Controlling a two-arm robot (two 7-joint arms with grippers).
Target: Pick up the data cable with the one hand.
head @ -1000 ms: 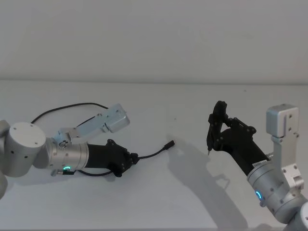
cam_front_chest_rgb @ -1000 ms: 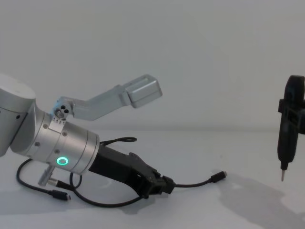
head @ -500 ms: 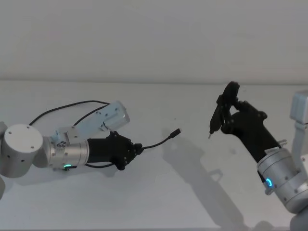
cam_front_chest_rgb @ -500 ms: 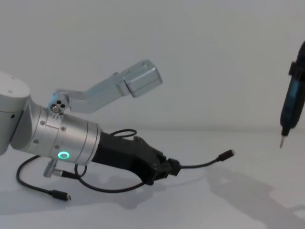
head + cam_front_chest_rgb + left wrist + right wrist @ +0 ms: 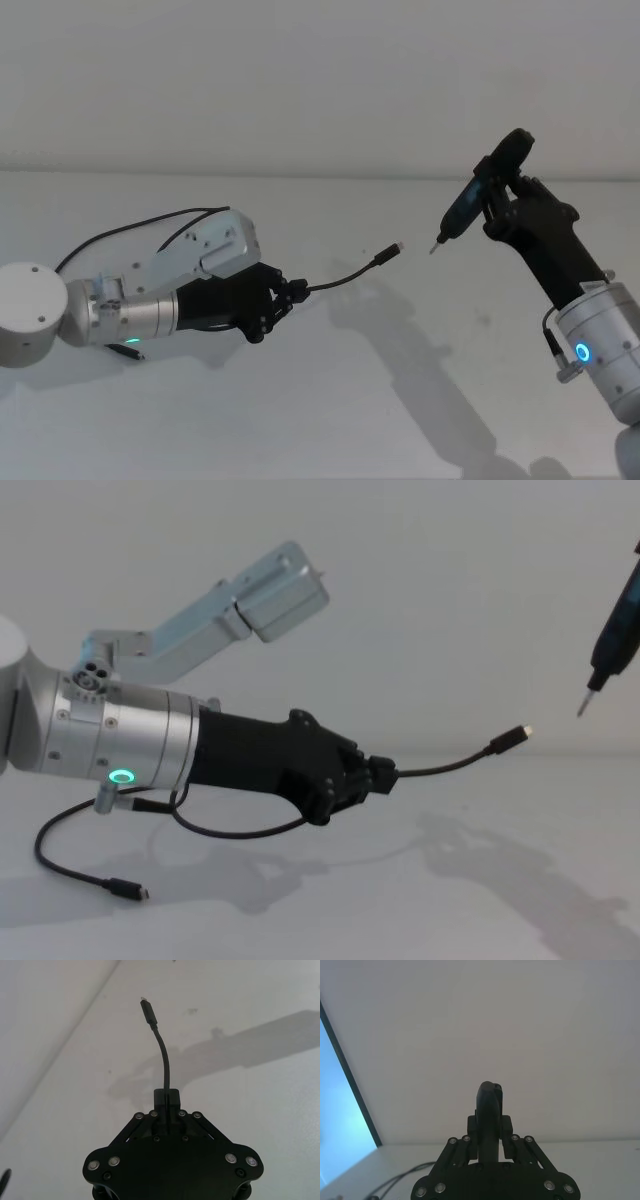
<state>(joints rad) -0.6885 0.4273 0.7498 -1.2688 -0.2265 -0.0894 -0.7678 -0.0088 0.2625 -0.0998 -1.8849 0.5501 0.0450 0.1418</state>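
Left gripper [image 5: 290, 294] holds the data cable [image 5: 346, 278], right gripper [image 5: 503, 193] a pointed tool [image 5: 457, 216].

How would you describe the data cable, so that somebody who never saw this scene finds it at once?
Start at the silver left arm above the white table. Its black left gripper is shut on the thin black data cable, which curves upward. Unlike the stiff, slim black pointed tool to its right, it bends and ends in a small metal-tipped plug.

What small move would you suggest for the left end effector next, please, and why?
Probably raise the left end effector slightly higher: it is shut on the data cable, whose plug is off the table, but slack hangs low behind it.
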